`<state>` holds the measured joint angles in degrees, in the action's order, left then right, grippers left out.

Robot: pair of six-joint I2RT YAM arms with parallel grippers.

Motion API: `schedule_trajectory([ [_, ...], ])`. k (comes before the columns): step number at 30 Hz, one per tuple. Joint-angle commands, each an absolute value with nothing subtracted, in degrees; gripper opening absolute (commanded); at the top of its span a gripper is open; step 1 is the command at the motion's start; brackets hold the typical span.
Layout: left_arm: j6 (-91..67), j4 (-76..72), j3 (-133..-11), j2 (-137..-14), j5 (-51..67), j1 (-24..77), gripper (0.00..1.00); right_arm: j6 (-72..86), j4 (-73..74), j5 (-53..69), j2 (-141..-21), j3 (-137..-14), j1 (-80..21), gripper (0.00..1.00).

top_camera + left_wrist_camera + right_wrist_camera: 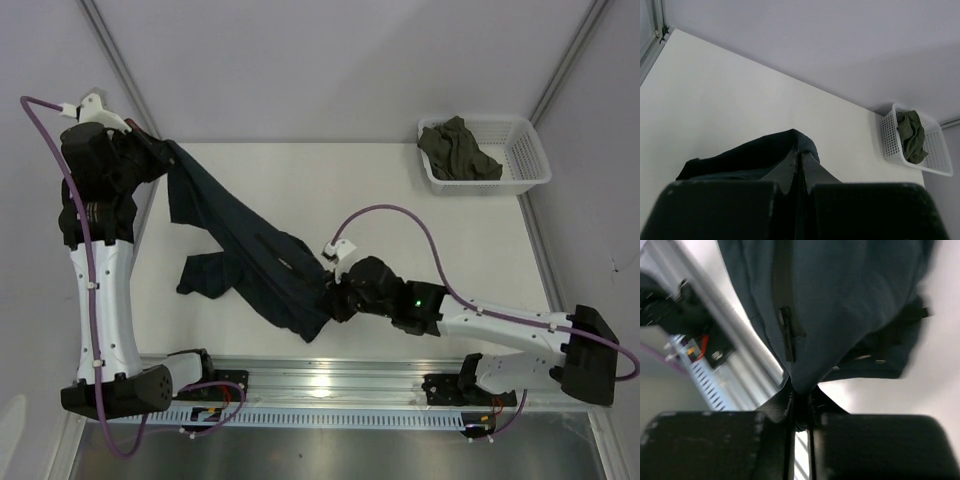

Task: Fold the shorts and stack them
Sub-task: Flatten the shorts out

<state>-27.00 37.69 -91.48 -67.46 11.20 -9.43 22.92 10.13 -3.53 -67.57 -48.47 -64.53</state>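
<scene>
Left hand (152,150) clenching shorts (250,245) edge, raised high; right hand (330,292) pinching opposite edge lower, well above tabletop (400,200). Both apparently stretching fabric flat, readying fold.

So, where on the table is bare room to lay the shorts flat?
Bare table lies between the shorts and the basket, beyond the right arm. The left side and near centre are crowded: the shorts hang stretched between both jaws.
</scene>
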Motion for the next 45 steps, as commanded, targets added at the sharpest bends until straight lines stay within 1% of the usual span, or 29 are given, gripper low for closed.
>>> schedule_trajectory([
  [1,-28.30,36.30,-91.59,-67.50,13.36,-10.28,0.00,24.17,4.58,7.37,-73.01,-52.80,-69.07,0.12],
  [2,-28.47,35.60,-90.63,-67.24,13.45,-10.28,0.00,24.00,4.14,7.90,-74.34,-53.52,-69.95,0.17],
  [4,-28.39,34.98,-89.13,-66.89,13.10,-10.28,0.00,24.25,3.87,8.78,-78.37,-55.10,-71.45,0.22],
  [8,-27.51,34.89,-87.98,-66.36,11.87,-10.37,0.00,25.31,0.62,11.95,-83.66,-53.01,-70.40,0.28],
  [9,-27.34,34.81,-87.54,-66.27,11.60,-10.37,0.00,25.75,-3.30,12.91,-84.63,-52.22,-69.79,0.29],
  [12,-26.72,34.54,-86.06,-65.83,10.90,-10.37,0.00,27.24,-8.50,15.55,-88.67,-49.66,-69.43,0.29],
  [14,-26.20,34.28,-84.74,-65.48,10.29,-10.46,0.00,27.86,-10.62,16.70,-91.30,-48.96,-69.43,0.35],
  [15,-26.10,34.28,-84.29,-65.22,9.94,-10.46,0.00,28.30,-12.98,17.05,-91.93,-48.17,-69.52,0.40],
  [16,-25.76,34.10,-82.89,-64.52,9.58,-10.55,0.00,28.56,-13.88,16.88,-92.46,-47.82,-69.78,0.50],
  [17,-25.66,34.01,-82.36,-64.16,8.80,-10.63,0.00,28.83,-14.58,16.61,-93.16,-47.64,-70.13,0.53],
  [20,-25.05,33.66,-80.42,-63.02,7.47,-11.25,0.00,29.97,-18.18,16.70,-93.34,-46.32,-70.31,0.59],
  [23,-24.70,33.92,-79.89,-62.58,7.38,-12.56,0.00,29.97,-20.21,16.26,-92.29,-44.30,-70.22,0.59],
  [24,-24.61,33.84,-79.81,-62.58,7.56,-12.92,0.00,30.23,-21.35,15.22,-91.07,-43.77,-70.14,0.57],
  [26,-24.52,33.66,-79.72,-62.49,7.65,-13.27,0.00,30.32,-22.75,14.33,-89.92,-42.02,-69.79,0.56],
  [29,-24.35,33.75,-79.63,-62.49,7.82,-13.45,0.00,31.72,-26.53,13.54,-87.90,-39.91,-69.52,0.57],
  [31,-24.08,33.92,-79.63,-62.49,7.21,-13.54,0.00,33.47,-29.96,12.14,-86.66,-38.59,-69.78,0.59],
  [33,-23.56,34.36,-79.63,-62.40,6.25,-13.89,0.00,34.01,-32.42,9.60,-85.79,-36.74,-70.74,0.67],
  [34,-23.38,34.54,-79.45,-62.32,5.89,-13.97,0.00,33.75,-32.08,8.19,-85.78,-36.65,-71.19,0.69],
  [40,-22.94,34.63,-77.96,-61.79,5.36,-14.68,0.00,30.06,-23.65,0.09,-89.81,-42.88,-74.53,0.67],
  [42,-22.94,34.54,-77.70,-61.79,5.54,-14.68,0.00,30.32,-22.94,0.44,-91.14,-44.91,-74.36,0.66],
  [45,-23.03,34.37,-77.43,-61.52,5.89,-14.68,0.00,34.17,-25.91,5.16,-93.51,-45.44,-73.21,0.66],
])
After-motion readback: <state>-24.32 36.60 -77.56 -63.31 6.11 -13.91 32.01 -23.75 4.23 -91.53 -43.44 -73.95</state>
